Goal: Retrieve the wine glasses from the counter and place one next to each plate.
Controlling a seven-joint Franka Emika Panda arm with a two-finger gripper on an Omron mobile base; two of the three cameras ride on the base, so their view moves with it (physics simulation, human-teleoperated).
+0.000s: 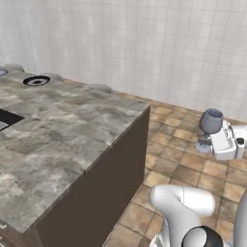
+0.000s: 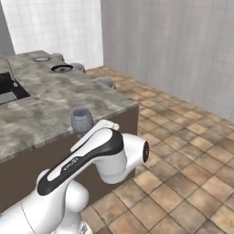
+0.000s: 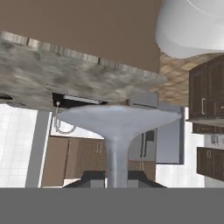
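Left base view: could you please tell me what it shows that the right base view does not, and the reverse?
Left base view: the wine glass whole, bowl to foot, over the tiled floor, jaws shut on its stem. Right base view: the faucet at the island's sink, and the arm covering the glass's stem. Both: the glass, the stone-topped island and the navy-rimmed plate.

White tiled walls (image 1: pixel 144 43), terracotta tile floor (image 2: pixel 192 164), stone-topped island (image 1: pixel 62 130).
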